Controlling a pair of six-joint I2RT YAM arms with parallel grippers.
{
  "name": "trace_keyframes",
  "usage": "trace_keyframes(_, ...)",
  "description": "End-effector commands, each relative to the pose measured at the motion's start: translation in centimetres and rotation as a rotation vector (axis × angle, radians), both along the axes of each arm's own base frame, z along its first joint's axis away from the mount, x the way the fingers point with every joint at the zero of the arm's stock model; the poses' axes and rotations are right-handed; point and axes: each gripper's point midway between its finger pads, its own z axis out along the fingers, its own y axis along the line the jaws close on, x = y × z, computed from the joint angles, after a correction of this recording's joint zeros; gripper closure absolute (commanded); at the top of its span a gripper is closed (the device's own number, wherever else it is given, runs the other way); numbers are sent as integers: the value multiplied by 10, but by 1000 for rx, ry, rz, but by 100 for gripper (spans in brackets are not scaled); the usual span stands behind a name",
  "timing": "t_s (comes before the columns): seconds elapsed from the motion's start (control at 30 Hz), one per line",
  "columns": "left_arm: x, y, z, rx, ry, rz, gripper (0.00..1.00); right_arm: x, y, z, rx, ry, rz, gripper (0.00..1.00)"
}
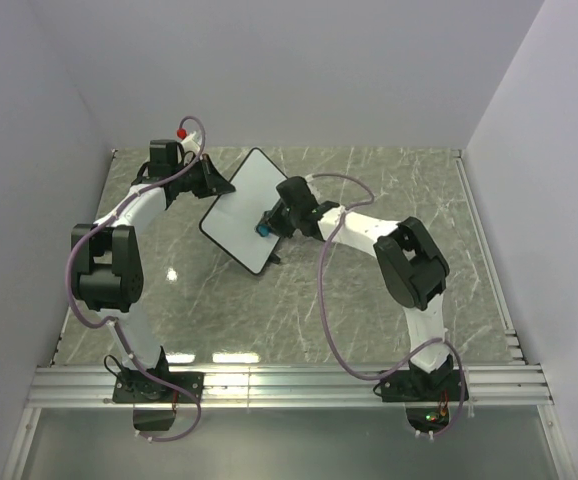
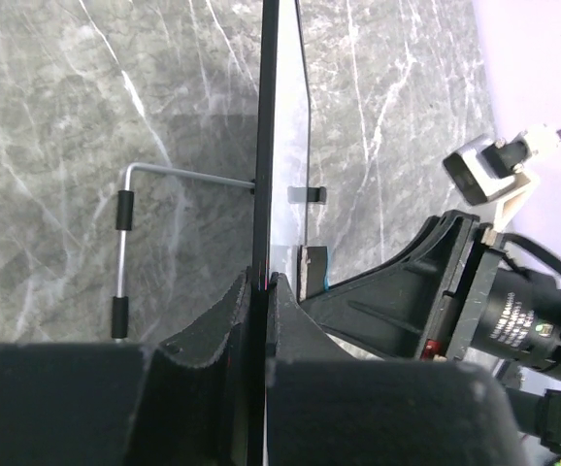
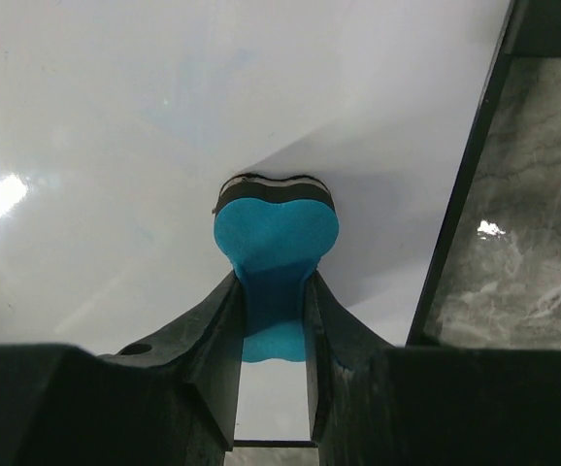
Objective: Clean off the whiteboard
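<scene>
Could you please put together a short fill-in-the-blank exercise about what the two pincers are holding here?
1. The left pincer is shut on the whiteboard, gripping it by its ____.
2. The right pincer is shut on a ____ eraser.
3. The eraser's head is pressed against the ____.

Missing words: edge; blue; whiteboard.

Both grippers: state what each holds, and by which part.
Left gripper clamps the whiteboard by its black-framed edge. Right gripper pinches the blue eraser by its narrow waist.
</scene>
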Motion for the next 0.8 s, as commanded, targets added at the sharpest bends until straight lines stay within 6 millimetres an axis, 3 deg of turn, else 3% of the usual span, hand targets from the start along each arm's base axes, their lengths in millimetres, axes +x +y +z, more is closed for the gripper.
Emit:
trace_keyframes(0.0, -36, -30, -25, 18, 117, -101, 100, -26, 28, -43, -60, 113, 128, 100)
trace_keyframes(0.03, -37, -30, -23, 19, 114, -102, 100, -18, 27, -46, -73, 122, 120, 100)
trace_keyframes(0.07, -37, -30, -25, 20, 115, -102, 100, 4, 37, -22, -37, 71, 112, 100)
trace_keyframes(0.1, -38, -31, -26, 23, 117, -102, 100, 21, 31, -16, -32, 63, 89, 100)
trace_keyframes(0.13, -39, -31, -26, 31, 113, -101, 100, 33, 32, -20, -28, 64, 79, 100)
trace_keyframes(0.17, -40, -31, -28, 35, 115, -102, 100, 55, 38, 6, 18, 11, 66, 100)
trace_keyframes(0.2, -41, -31, -28, 39, 117, -105, 100, 71, 32, 1, 31, 20, 44, 100)
trace_keyframes(0.23, -41, -30, -28, 47, 113, -100, 100, 84, 31, 8, 53, 4, 29, 100)
trace_keyframes(0.27, -43, -30, -28, 50, 113, -101, 100, 101, 35, 31, 93, -42, 20, 100)
trace_keyframes(0.33, -44, -30, -28, 55, 110, -99, 100, 123, 26, 31, 104, -50, -22, 100)
trace_keyframes(0.37, -45, -30, -29, 55, 112, -99, 100, 132, 28, 45, 124, -81, -29, 100)
trace_keyframes(0.4, -45, -30, -28, 56, 109, -100, 100, 141, 21, 43, 123, -87, -54, 100)
trace_keyframes(0.5, -46, -30, -27, 56, 109, -100, 100, 147, 13, 36, 149, -74, -91, 100)
trace_keyframes(0.57, -46, -29, -27, 61, 107, -99, 100, 141, 5, 16, 130, -33, -105, 100)
trace_keyframes(0.63, -46, -28, -28, 65, 108, -96, 100, 135, 1, 9, 115, -27, -100, 100)
trace_keyframes(0.67, -46, -28, -29, 66, 109, -95, 100, 123, -3, -9, 86, 6, -94, 100)
trace_keyframes(0.73, -46, -28, -30, 66, 112, -96, 100, 111, -5, -10, 78, 14, -78, 100)
trace_keyframes(0.77, -46, -28, -31, 68, 113, -97, 100, 93, -5, -27, 51, 48, -61, 100)
